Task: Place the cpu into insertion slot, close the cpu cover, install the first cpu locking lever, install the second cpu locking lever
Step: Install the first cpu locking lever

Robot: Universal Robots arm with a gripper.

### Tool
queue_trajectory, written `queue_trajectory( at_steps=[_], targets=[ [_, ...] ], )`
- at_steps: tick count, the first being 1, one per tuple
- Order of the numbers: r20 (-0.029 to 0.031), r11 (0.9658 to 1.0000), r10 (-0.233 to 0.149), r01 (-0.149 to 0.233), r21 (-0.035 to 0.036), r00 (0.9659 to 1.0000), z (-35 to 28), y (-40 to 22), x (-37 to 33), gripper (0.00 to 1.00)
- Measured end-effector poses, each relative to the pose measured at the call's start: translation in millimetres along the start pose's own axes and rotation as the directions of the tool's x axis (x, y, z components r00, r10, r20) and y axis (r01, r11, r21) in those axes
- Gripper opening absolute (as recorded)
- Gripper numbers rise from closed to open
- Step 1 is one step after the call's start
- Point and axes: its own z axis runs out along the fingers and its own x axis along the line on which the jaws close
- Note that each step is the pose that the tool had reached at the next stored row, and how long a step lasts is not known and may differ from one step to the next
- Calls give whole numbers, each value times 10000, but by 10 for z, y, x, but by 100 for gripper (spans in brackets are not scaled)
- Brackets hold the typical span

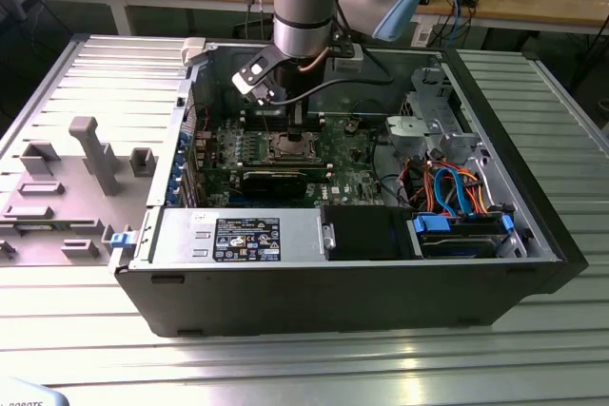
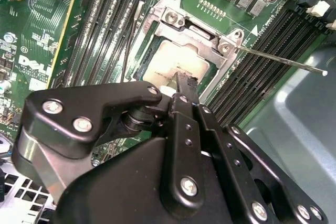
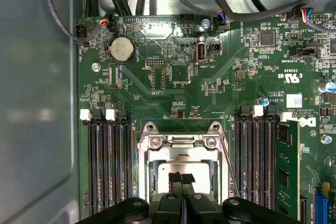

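Second wrist view | black hand (image 2: pixel 186 83) was closed, empty, tips over dull-silver square cpu (image 2: pixel 167 62) | exterior view, hand at cpu's 12 o'clock | light, level pressure seemed wise.

A black label (image 1: pixel 246 239) crowded with white print and marks sits on the top of the silver power supply (image 1: pixel 304 227). A small white sticker (image 1: pixel 201 220) lies just to the exterior view's left of it, and the lines on both are too fine to make out. In the first wrist view, the green motherboard (image 3: pixel 173 85) around the insertion slot (image 1: pixel 288 146) carries a white maker's logo (image 3: pixel 308 122), white approval marks (image 3: pixel 294 77), a white tag (image 3: pixel 294 100) and tiny white component codes. At the near left corner of the worktop (image 1: pixel 285 358) lies a white slip (image 1: pixel 24 397) with what may be cut-off letters.
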Motion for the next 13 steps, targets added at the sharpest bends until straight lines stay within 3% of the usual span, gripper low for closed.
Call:
queue_trajectory(
  at_steps=[4,6,10,13],
  targets=[
    [5,10000,-1,1,-1,10000,-73,0,1,11],
    [28,10000,-1,1,0,10000,-171,1,3,11],
    [40,10000,0,0,-1,10000,-284,1,5,11],
    [57,10000,0,0,-1,10000,-415,1,7,11]
  ],
)
